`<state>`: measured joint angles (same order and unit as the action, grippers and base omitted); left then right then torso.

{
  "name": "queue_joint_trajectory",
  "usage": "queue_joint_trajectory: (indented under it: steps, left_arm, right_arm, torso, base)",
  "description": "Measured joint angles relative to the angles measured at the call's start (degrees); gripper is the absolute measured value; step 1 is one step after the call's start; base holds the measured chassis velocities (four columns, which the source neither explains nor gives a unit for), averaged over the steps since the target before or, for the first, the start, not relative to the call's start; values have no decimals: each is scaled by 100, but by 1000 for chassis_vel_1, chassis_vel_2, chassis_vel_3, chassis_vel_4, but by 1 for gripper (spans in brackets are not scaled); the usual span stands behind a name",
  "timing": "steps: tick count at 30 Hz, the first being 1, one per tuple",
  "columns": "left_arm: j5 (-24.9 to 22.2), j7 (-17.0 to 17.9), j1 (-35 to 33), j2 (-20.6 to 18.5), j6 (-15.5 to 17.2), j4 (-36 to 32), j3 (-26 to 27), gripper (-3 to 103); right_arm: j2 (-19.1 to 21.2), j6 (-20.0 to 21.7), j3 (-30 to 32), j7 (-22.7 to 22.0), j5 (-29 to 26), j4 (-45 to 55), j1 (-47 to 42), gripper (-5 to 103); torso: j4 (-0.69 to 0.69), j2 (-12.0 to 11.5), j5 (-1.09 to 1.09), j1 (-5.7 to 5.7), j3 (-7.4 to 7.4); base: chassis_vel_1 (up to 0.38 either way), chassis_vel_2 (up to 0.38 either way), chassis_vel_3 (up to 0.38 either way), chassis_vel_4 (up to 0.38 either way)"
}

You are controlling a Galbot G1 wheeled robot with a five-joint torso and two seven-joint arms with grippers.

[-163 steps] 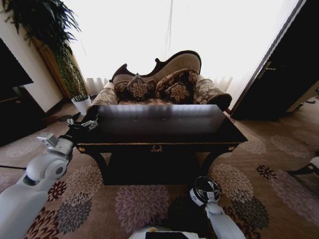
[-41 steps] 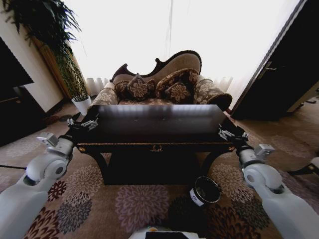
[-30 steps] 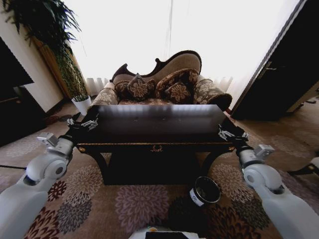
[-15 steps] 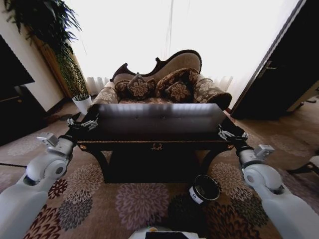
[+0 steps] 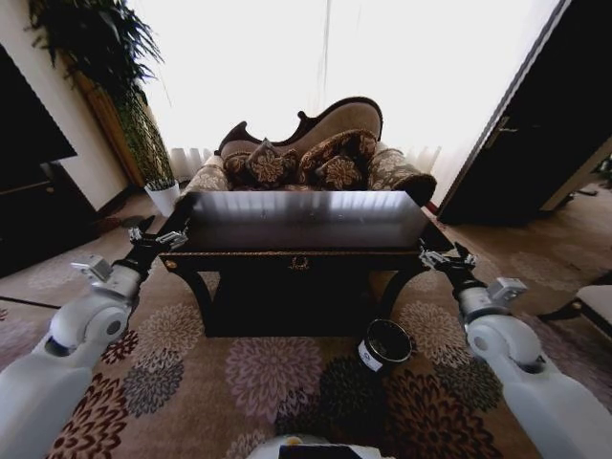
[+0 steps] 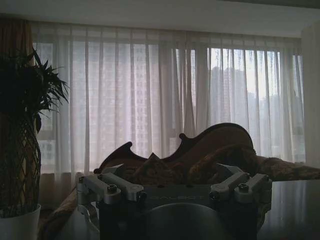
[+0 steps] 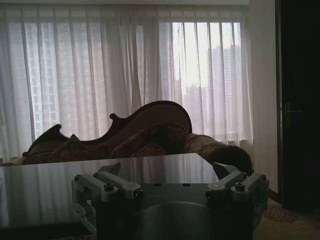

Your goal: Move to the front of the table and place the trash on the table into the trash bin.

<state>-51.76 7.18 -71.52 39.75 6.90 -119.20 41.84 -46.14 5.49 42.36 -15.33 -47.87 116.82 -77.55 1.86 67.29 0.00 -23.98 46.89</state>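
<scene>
A bright curtained window [image 5: 316, 57] fills the back of the room, with an ornate sofa [image 5: 306, 158] piled with patterned cushions set before it and a floral carpet [image 5: 258, 373] spread over the floor. The table [image 5: 304, 222], dark and glossy, is seen at the centre of the head view, its top reflecting the window light; no trash can be made out on it. The trash bin [image 5: 384, 344] is found on the carpet at about 5 o'clock from the table, just in front of its right front leg, tilted so that its shiny rim and white label are shown. A potted plant [image 5: 143, 143] is placed at 10 o'clock from the table.

The left gripper [image 5: 153, 236] is held beside the table's left front corner, at 8 o'clock, with its fingers spread wide and nothing between them. The right gripper [image 5: 442, 256] is held beside the right front corner, at 4 o'clock, likewise spread and empty. In both wrist views the sofa and the curtains are seen beyond the gripper mounts.
</scene>
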Motion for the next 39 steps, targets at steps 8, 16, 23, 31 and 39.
queue_joint_trajectory:
  steps: [8,16,23,31,39]
  left_arm:
    - [0,0,0,0,0,0,0,100]
    - [0,0,0,0,0,0,0,100]
    - [0,0,0,0,0,0,0,100]
    - [0,0,0,0,0,0,0,100]
    - [0,0,0,0,0,0,0,100]
  right_arm:
    - [-1,0,0,0,0,1,0,100]
    - [-1,1,0,0,0,1,0,100]
    - [-1,1,0,0,0,1,0,100]
    - [-1,1,0,0,1,2,0,100]
    - [-1,1,1,0,0,1,0,100]
  torso:
    - [0,0,-1,-1,0]
    - [-1,0,-1,0,-1]
    - [1,-2,-1,-3,2]
    - [-1,-2,-2,-2,1]
    - [0,0,-1,0,-1]
  base:
    - [134,-139,-131,129]
    - [151,-158,-144,159]
    - [145,-135,-162,129]
    - [167,-157,-163,162]
    - [207,-210,-214,221]
